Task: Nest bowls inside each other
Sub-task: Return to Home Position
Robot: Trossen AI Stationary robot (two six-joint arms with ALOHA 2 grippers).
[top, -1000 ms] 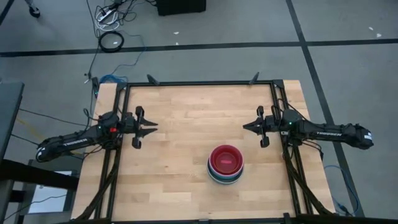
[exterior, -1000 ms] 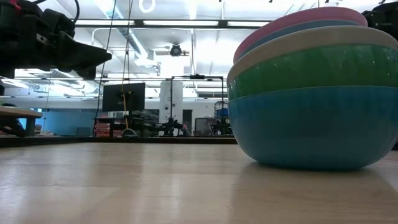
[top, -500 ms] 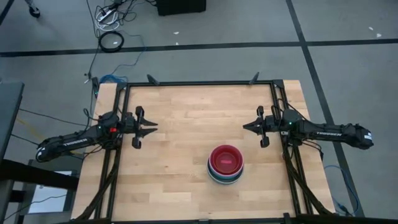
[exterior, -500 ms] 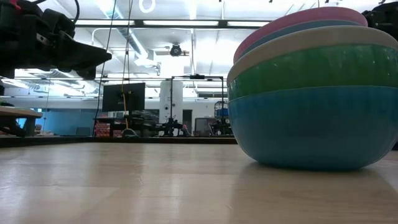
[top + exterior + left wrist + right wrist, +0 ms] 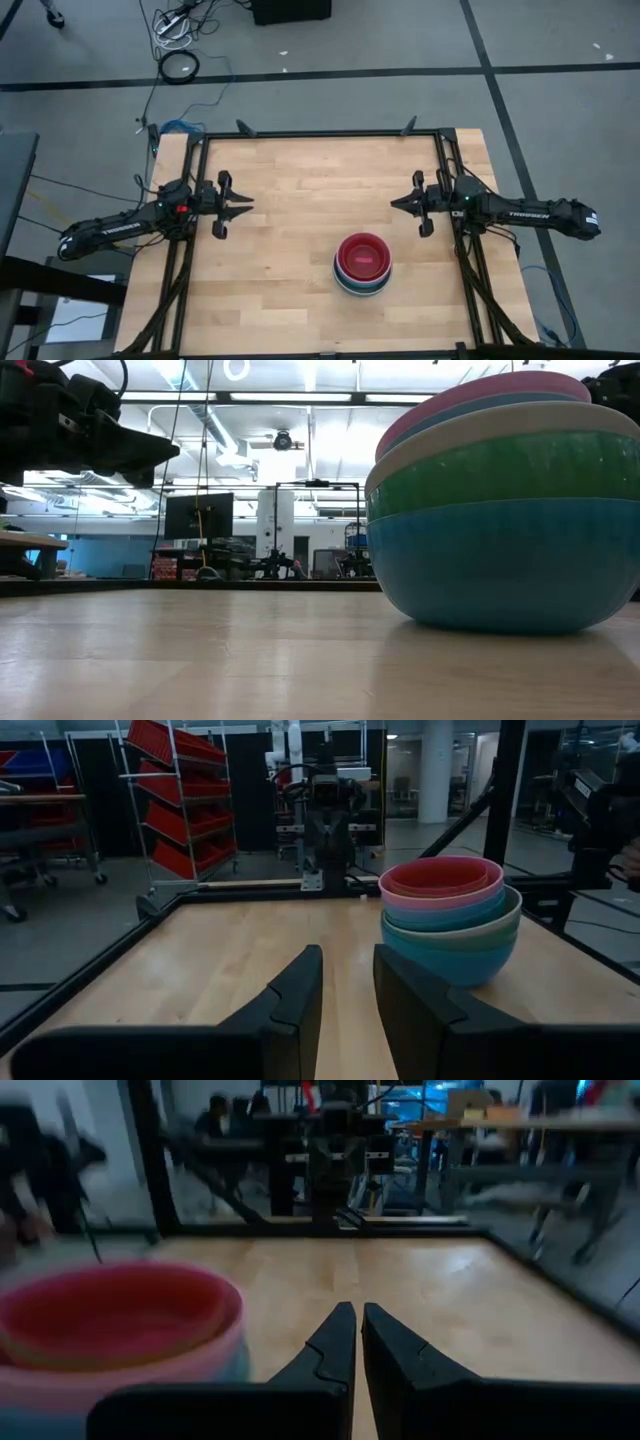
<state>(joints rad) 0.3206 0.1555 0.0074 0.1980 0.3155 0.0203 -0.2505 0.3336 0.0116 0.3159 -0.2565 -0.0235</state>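
Note:
The bowls (image 5: 363, 263) stand nested in one stack right of the table's middle, toward the near edge. A red bowl (image 5: 440, 878) lies innermost on top. Below it show pink, teal, white-grey and green rims and a blue outer bowl (image 5: 505, 565), whose base rests on the wood. My left gripper (image 5: 248, 203) hovers level at the table's left side, open and holding nothing; the stack is off to one side ahead of its fingers (image 5: 347, 960). My right gripper (image 5: 394, 203) hovers level at the right side, shut and holding nothing (image 5: 358, 1315), above and beyond the stack (image 5: 110, 1330).
A black metal frame (image 5: 320, 133) runs along the table's far, left and right edges. Bare wood (image 5: 300, 180) lies between the two grippers and left of the stack. Beyond the table are red shelves (image 5: 180, 780) and people (image 5: 215, 1115).

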